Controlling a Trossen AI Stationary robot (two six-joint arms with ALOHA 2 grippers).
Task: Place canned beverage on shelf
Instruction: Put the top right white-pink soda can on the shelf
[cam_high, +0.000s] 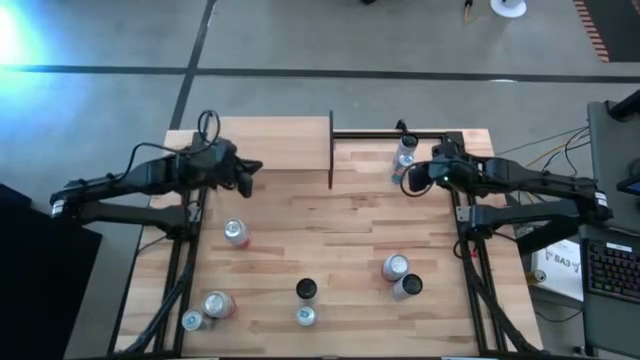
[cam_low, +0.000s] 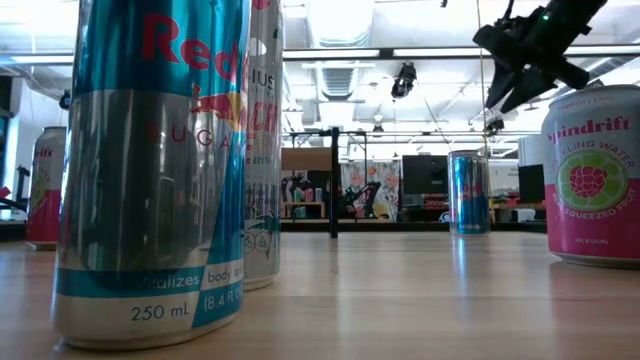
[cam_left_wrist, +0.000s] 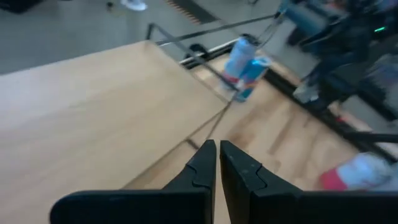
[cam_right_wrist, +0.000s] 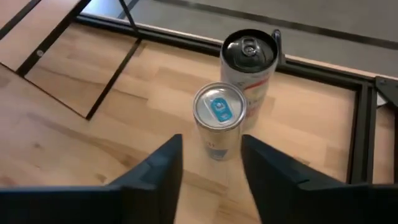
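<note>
The shelf is a light-wood board at the table's far edge, with a thin dark upright panel at its right end. A slim blue-and-silver can stands upright on the table right of the shelf, and a second can with a dark top stands just behind it. My right gripper is open and hovers above the blue can's near side without touching it; the low view shows it raised above the can. My left gripper is shut and empty over the shelf's near edge.
Several more cans stand or lie on the near half of the table, among them one at the left, two at the near left, two at the near middle and two at the right. A dark frame runs along the far edge right of the shelf.
</note>
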